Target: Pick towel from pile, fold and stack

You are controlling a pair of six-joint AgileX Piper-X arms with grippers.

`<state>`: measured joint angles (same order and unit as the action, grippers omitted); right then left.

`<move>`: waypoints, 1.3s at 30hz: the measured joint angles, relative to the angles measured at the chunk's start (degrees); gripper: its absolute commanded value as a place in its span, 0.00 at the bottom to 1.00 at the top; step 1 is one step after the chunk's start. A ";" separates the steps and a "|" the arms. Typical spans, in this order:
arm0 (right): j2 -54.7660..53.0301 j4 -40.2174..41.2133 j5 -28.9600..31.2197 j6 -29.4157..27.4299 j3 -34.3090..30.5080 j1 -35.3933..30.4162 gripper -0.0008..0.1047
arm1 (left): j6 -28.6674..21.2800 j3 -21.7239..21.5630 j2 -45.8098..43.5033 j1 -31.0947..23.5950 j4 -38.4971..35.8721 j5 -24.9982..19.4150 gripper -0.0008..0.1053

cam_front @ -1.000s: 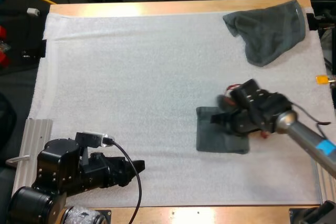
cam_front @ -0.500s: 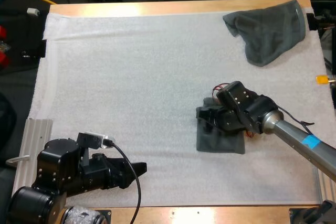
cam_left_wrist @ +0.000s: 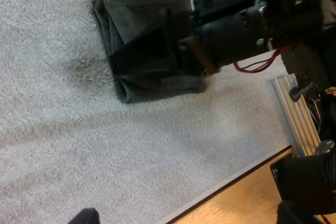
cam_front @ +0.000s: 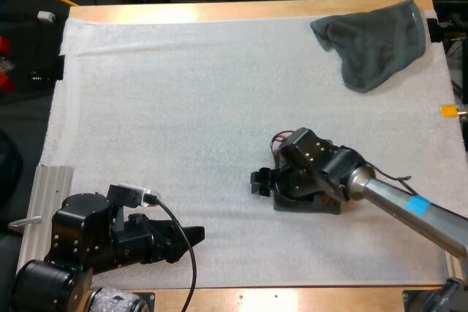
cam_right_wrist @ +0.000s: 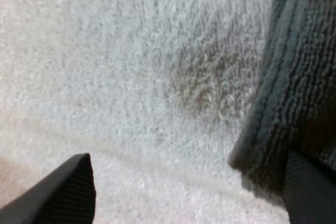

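High view: your right gripper (cam_front: pixel 260 182) sits low at the left edge of the folded towel (cam_front: pixel 307 206), a little right of centre and below the middle of the frame. The arm lies across most of the cloth. You can read that as the fold lying flat on the mat (cam_front: pixel 168 107), with the gripper placed just off its edge, where it can free the cloth or square it up. The crumpled towel (cam_front: pixel 376 42) lies in the upper right corner, well apart, which leaves the middle of the mat free for folding. Your left gripper (cam_front: pixel 196 233) is parked at the lower left, near the mat's front edge. It points towards the folded towel and is well clear of it; I judge it sits there so it doesn't crowd the right arm.

Left wrist view: the left fingers (cam_left_wrist: pixel 84 217) stand wide apart with nothing but mat between them, so that gripper is released. Farther off, the right gripper lies over the folded towel, whose layered edges look flat and neat.

Right wrist view: the right fingers (cam_right_wrist: pixel 68 192) are spread. Bare mat lies between them, and the towel's hemmed edge runs just beside the other finger, so this gripper grips nothing. Judging by this, the fold looks finished and the crumpled towel is your next pick
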<state>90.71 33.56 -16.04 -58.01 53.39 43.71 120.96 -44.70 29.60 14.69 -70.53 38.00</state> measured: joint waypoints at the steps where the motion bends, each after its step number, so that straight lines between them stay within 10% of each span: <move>1: 0.79 -0.03 0.00 0.15 0.00 -0.03 0.68 | 0.00 0.00 0.00 0.00 0.00 0.00 0.62; 23: -22.88 19.50 6.88 -15.65 0.00 -0.03 0.68 | -2.63 0.00 0.00 0.00 0.35 0.00 0.62; 39: -52.88 33.15 13.49 -12.27 0.00 -0.03 0.68 | -2.63 0.00 0.00 0.00 0.35 0.00 0.62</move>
<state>37.83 66.72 -2.55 -70.28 53.39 43.67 118.33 -44.70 29.60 14.69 -70.18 38.00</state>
